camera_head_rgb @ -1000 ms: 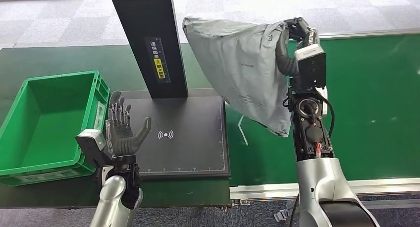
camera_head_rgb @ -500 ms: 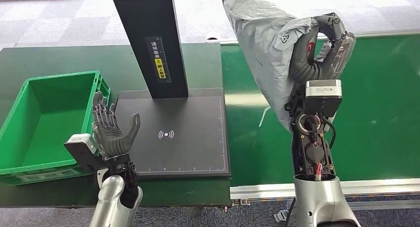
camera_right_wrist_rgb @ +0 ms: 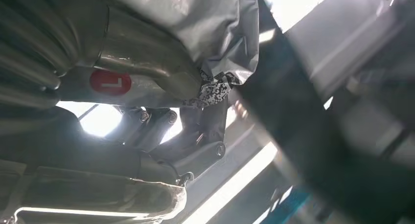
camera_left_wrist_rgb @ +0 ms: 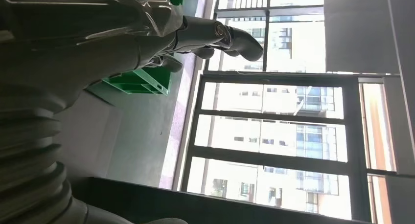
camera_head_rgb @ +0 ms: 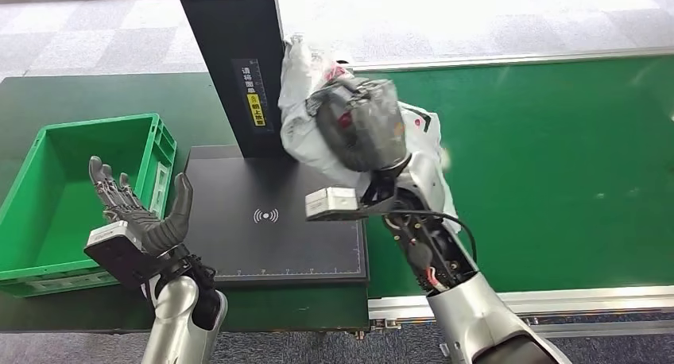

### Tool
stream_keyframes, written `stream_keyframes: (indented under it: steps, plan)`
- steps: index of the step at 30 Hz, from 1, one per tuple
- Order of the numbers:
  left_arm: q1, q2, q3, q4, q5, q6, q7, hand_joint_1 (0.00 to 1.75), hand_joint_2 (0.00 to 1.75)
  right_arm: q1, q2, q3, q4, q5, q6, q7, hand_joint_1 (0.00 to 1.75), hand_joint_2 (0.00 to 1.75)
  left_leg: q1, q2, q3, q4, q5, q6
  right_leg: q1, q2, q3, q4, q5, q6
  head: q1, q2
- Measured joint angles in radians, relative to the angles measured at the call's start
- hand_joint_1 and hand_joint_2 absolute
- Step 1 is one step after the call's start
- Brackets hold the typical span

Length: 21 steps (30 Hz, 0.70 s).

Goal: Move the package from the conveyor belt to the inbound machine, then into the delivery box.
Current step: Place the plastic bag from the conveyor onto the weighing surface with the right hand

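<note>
My right hand [camera_head_rgb: 362, 124] grips a soft grey-and-white package [camera_head_rgb: 302, 125] and holds it in the air over the back right corner of the inbound machine's black plate [camera_head_rgb: 270, 217], close to its dark upright post [camera_head_rgb: 234, 62]. In the right wrist view the thumb [camera_right_wrist_rgb: 147, 70] presses into the grey package [camera_right_wrist_rgb: 195, 18]. My left hand [camera_head_rgb: 143, 213] is raised with its palm up and fingers spread, holding nothing, between the plate and the green delivery box [camera_head_rgb: 75, 193]. The left wrist view shows its fingers [camera_left_wrist_rgb: 220, 35] spread against windows.
The green conveyor belt [camera_head_rgb: 556, 157] runs to the right of the machine, with a metal rail [camera_head_rgb: 517, 300] along its near edge. The green box stands open on the dark table [camera_head_rgb: 79, 94] at the left.
My right arm has swung the package left, from above the belt to over the plate beside the post, turning it over. My left hand has drifted left toward the box, palm tilting up.
</note>
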State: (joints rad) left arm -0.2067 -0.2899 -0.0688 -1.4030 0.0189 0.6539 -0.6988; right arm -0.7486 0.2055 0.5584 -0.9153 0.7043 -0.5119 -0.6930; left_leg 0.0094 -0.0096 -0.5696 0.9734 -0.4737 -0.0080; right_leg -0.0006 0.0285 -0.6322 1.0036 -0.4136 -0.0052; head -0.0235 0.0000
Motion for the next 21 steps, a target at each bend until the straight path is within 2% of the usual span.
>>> stream_keyframes:
  steps: [3,4,7,9,14,21]
  plan:
    - [-0.006,0.0,0.002,-0.005,0.035,0.016,0.0,0.0,1.75,-0.023,0.031,0.111,0.121,0.058,0.094,0.041,1.75,1.75,0.0,0.0,0.0,0.0,0.0,0.0,0.0,-0.001,0.0,0.0,0.0,0.0,0.0,0.0]
    - [-0.01,0.0,0.007,-0.006,0.053,0.011,0.0,0.0,1.75,-0.037,0.043,0.152,0.174,0.082,0.17,0.075,1.75,1.75,0.0,0.0,0.0,0.0,0.0,0.0,0.0,-0.001,0.0,0.0,0.0,0.0,0.0,0.0]
    - [-0.029,0.0,0.032,-0.003,0.099,-0.02,-0.001,0.0,1.75,-0.057,0.076,0.295,0.334,0.153,0.508,0.168,1.75,1.75,0.0,-0.002,0.0,0.0,0.0,0.0,0.0,-0.003,0.001,0.0,-0.001,0.0,0.0,0.0]
    - [-0.035,0.0,0.048,0.001,0.108,-0.034,-0.001,0.0,1.75,-0.05,0.087,0.374,0.407,0.182,0.656,0.19,1.75,1.75,0.0,-0.005,-0.001,0.0,0.0,0.0,0.0,-0.007,0.001,0.0,-0.001,0.001,0.0,0.0]
    - [-0.04,0.0,0.066,0.014,0.113,-0.038,-0.001,0.0,1.75,-0.061,0.102,0.497,0.513,0.21,0.821,0.252,1.75,1.75,0.0,-0.005,-0.001,0.001,0.0,0.0,0.0,-0.008,0.001,-0.001,-0.001,0.001,0.0,0.0]
    - [-0.05,0.0,0.074,0.036,0.115,-0.034,-0.001,0.0,1.75,-0.087,0.114,0.582,0.567,0.209,0.929,0.299,1.75,1.75,-0.001,-0.005,0.003,0.001,0.0,0.0,0.0,-0.008,0.005,-0.002,-0.002,0.001,0.0,0.0]
